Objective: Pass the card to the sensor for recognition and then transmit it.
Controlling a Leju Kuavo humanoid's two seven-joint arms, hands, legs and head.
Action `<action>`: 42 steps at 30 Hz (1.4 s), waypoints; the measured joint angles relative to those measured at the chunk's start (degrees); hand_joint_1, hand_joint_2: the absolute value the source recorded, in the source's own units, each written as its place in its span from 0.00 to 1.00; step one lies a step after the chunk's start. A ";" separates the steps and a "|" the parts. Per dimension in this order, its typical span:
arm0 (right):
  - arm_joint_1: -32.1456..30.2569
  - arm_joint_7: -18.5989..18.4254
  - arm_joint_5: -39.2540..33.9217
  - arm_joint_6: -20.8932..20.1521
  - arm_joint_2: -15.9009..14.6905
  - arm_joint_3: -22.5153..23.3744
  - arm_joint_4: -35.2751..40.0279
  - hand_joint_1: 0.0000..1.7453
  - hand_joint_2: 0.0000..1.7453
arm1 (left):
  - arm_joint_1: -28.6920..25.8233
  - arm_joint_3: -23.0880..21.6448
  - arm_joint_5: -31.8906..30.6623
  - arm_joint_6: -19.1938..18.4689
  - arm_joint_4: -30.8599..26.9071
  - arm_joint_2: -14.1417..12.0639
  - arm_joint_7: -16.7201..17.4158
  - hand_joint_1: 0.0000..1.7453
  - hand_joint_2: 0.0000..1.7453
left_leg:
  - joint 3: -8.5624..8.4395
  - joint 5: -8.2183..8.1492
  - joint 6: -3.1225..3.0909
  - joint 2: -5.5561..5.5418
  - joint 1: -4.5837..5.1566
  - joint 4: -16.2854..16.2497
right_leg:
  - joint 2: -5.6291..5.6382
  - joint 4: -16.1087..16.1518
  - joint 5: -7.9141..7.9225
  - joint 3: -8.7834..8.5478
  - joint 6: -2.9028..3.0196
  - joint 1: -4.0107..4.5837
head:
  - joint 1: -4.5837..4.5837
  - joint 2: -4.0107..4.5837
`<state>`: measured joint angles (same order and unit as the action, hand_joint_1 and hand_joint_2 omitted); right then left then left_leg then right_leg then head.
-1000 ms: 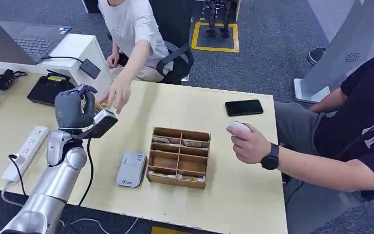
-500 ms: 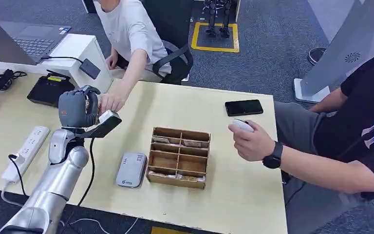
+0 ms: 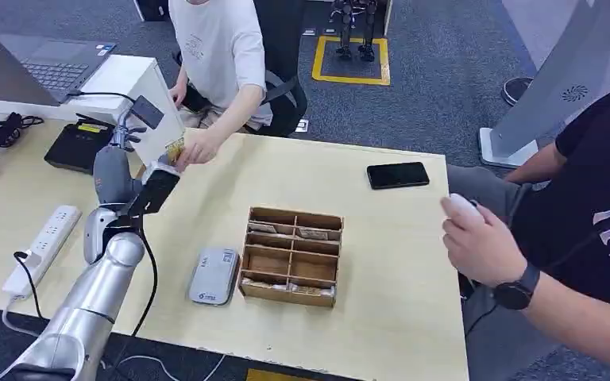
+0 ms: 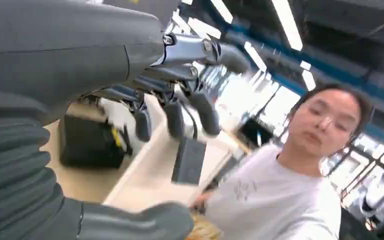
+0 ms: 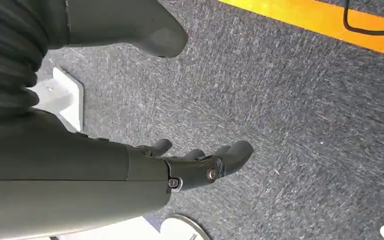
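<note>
1. Judging by looks, the card [image 3: 175, 148] is thin, light, stiff and slick; it should handle best pinched by an edge or a short end, thumb on one face and fingers on the other, with light force so it doesn't bow or slip out.
2. Card location: in the head view it sits in the hand [image 3: 196, 147] of the person in the white shirt [image 3: 214, 48], above the far-left edge of the tabletop [image 3: 397, 302], just beside the robot's left hand [image 3: 123, 155].
3. Left hand: raised, fingers [image 4: 175, 117] spread apart, nothing between them and the thumb; the left wrist view confirms an empty grip.
4. Right hand [image 5: 195, 162]: hangs over grey carpet, fingers loosely curled but apart, holding nothing.
5. Sensor [image 3: 214, 275]: likely the small grey reader on the tabletop, next to the wooden organizer [image 3: 291, 256].
6. Hard to read: the card's print is too small; whether robot fingers touch the card can't be told, since the wrist camera block covers part of the gap. Left wrist view is motion-blurred; the yellowish patch at its lower edge may be the card, unconfirmed.
</note>
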<state>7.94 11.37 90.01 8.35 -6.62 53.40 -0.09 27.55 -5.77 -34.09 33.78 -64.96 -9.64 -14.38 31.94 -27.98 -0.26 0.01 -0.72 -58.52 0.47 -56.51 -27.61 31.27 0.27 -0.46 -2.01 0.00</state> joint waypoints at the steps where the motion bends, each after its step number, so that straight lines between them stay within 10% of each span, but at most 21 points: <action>1: -0.08 0.00 0.00 0.09 0.00 0.20 0.00 0.00 1.00 | -0.04 -0.02 1.70 -2.82 -0.61 -0.18 0.11 0.00 1.00 | 0.00 0.00 0.00 0.00 0.00 0.00 | 0.00 0.00 0.00 0.00 0.00 0.00 | 0.00 0.00; 9: -0.65 0.02 0.00 0.20 0.00 1.27 0.00 0.00 1.00 | -0.36 -0.26 5.60 -8.26 -3.91 -1.99 0.37 0.00 1.00 | 0.01 0.00 0.00 0.00 0.00 0.00 | 0.00 0.00 0.00 0.00 0.00 0.00 | 0.00 0.00; 15: -1.37 0.13 -0.07 0.04 -0.22 2.47 0.00 0.00 1.00 | -6.47 -4.68 5.87 -30.05 -16.03 -8.77 -6.81 0.00 1.00 | 0.01 -0.02 0.00 0.05 0.00 0.01 | 0.07 0.00 -0.02 0.03 0.00 0.00 | -0.02 0.00; 20: -2.31 0.74 -0.26 0.31 -0.28 3.78 0.00 0.00 1.00 | -13.05 -9.38 1.35 -30.52 -30.56 -13.45 -7.13 0.00 1.00 | 0.10 -0.06 -0.02 0.03 0.00 0.01 | 0.05 0.02 -0.05 0.08 0.01 0.00 | -0.02 0.00; 34: -3.63 1.14 -0.59 1.64 -0.28 5.35 0.00 0.00 1.00 | -21.60 -9.59 8.19 -32.80 -43.67 -20.94 -12.18 0.00 1.00 | 0.10 -0.01 -0.01 0.02 0.00 0.02 | 0.03 0.00 -0.02 0.08 -0.01 0.00 | -0.02 0.00; 42: -3.71 0.22 0.00 2.21 -0.28 5.46 0.00 0.00 1.00 | -26.34 -10.96 -7.06 -29.57 -44.08 -20.92 -8.79 0.00 1.00 | 0.11 -0.01 -0.03 0.00 0.00 0.02 | -0.01 0.03 -0.02 0.07 -0.03 -0.01 | 0.00 0.00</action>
<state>4.22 11.58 90.01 10.56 -6.91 58.86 -0.09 1.22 -16.73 -41.15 4.21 -109.04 -30.56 -23.17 32.05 -28.00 -0.28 0.02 -0.72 -58.50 0.46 -56.48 -27.63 31.34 0.24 -0.46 -2.01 0.00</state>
